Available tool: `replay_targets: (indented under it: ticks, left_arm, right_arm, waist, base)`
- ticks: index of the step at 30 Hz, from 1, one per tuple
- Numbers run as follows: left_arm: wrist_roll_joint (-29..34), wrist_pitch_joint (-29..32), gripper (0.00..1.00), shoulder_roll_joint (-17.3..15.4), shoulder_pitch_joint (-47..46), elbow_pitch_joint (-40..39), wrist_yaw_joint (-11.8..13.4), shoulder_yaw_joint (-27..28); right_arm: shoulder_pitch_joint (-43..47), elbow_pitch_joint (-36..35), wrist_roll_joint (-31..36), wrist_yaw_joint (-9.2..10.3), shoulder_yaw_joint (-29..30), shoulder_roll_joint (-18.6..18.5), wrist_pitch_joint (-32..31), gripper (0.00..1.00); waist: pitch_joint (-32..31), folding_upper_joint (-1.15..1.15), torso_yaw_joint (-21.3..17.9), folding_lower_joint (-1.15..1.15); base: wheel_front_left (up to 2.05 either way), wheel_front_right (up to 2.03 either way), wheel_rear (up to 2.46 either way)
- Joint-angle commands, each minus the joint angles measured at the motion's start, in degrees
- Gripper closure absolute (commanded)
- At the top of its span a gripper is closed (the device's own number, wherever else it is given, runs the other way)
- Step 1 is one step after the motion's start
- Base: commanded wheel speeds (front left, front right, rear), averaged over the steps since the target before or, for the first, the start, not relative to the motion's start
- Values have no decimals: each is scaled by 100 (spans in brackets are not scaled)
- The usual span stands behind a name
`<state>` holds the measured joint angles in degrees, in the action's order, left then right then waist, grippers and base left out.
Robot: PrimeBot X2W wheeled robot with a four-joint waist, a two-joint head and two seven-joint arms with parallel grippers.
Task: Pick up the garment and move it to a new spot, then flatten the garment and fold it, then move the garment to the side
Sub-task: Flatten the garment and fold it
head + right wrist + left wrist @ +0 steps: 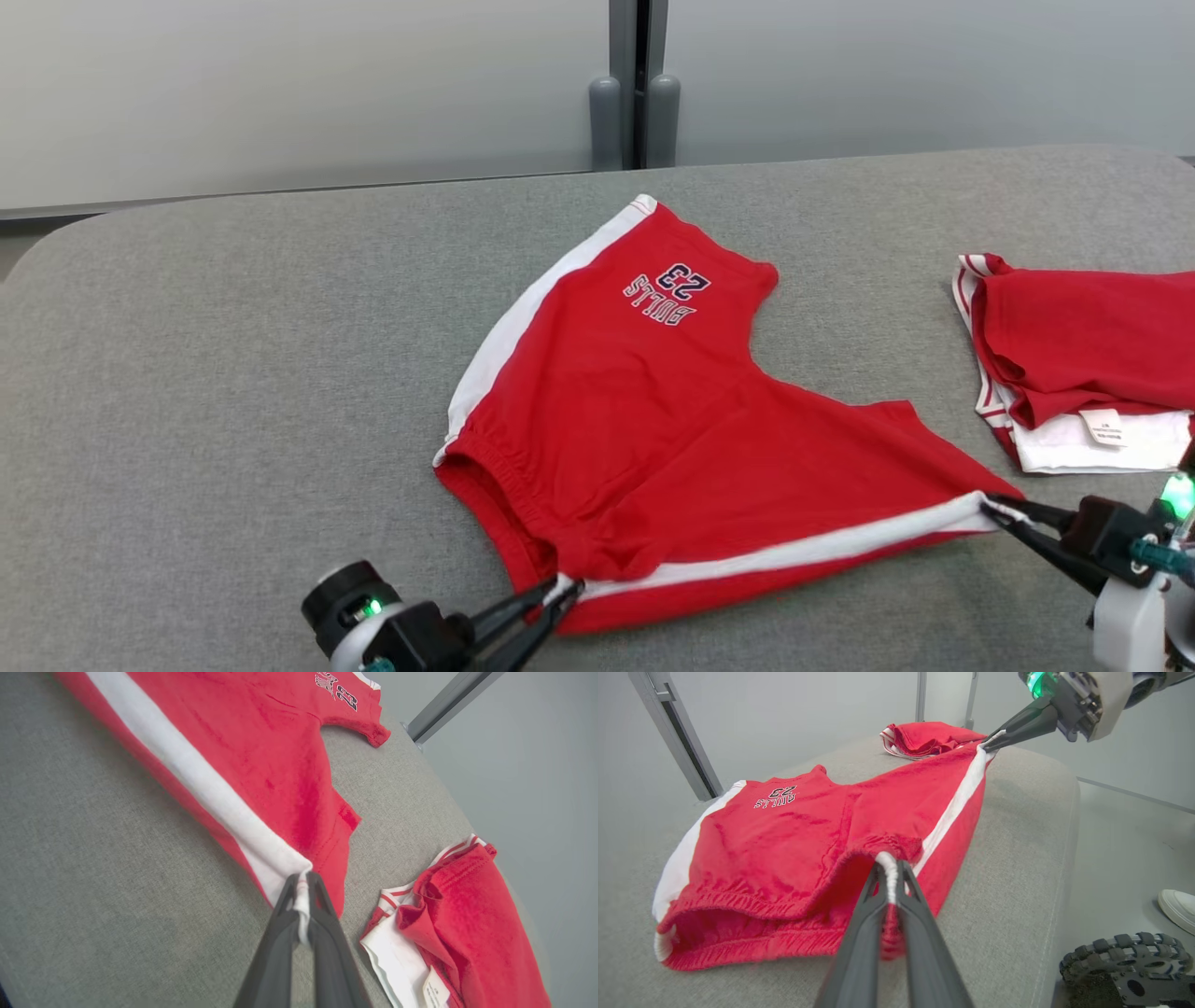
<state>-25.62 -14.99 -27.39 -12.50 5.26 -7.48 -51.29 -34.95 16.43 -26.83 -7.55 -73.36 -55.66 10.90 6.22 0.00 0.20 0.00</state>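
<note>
Across the lower half of the head view, the left gripper (560,590) and right gripper (990,504) each pinch one end of the red shorts' (653,411) white side stripe (794,553), apparently stretching it flat on the grey table (233,373) for folding.

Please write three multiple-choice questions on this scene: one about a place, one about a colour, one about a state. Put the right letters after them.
1. In the head view, where does the folded garment lie?
A. left of the red shorts
B. right of them
C. on top of them

2. What colour is the side stripe that both grippers hold?
A. white
B. black
C. yellow

3. What is the state of the left gripper?
A. open, holding nothing
B. shut on the shorts
C. shut on a towel

Answers:
1 B, it lies apart, near the right edge.
2 A, the stripe runs white to the right gripper.
3 B, the left wrist view shows it pinching the stripe at the waistband.
</note>
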Motion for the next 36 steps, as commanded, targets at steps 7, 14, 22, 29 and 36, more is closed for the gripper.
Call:
replay_targets:
  ticks: [7, 14, 22, 29, 36]
  left_arm:
    - [150, -24, 100, 136, -364, -196, 1, 477]
    - [87, -24, 100, 542, -701, -287, 1, 866]
    - [113, -23, 100, 1014, -1171, -30, 1, 1005]
    - [71, -24, 100, 1519, -1594, 480, 1, 1029]
    - [-78, -24, 100, 1961, -1907, 782, 1, 1216]
  right_arm:
    - [-694, -203, -56, 13, 78, -147, -148, 100]
    - [-1667, -360, -104, 13, 101, -288, -446, 100]
    - [-2634, -139, 16, 13, 18, -301, -812, 100]
    - [-3041, 40, 161, 13, -8, -288, -1295, 100]
    - [-3356, 99, 333, 13, -4, -297, -1703, 100]
  waist:
    - [95, 0, 360, 0]
    - [489, 0, 843, 0]
    - [996, 0, 1376, 0]
    - [1381, 0, 1857, 0]
    - [1730, 0, 2186, 0]
  base:
    - [0, 0, 0]
    - [0, 0, 0]
    - [0, 0, 0]
    - [0, 0, 0]
    - [0, 0, 0]
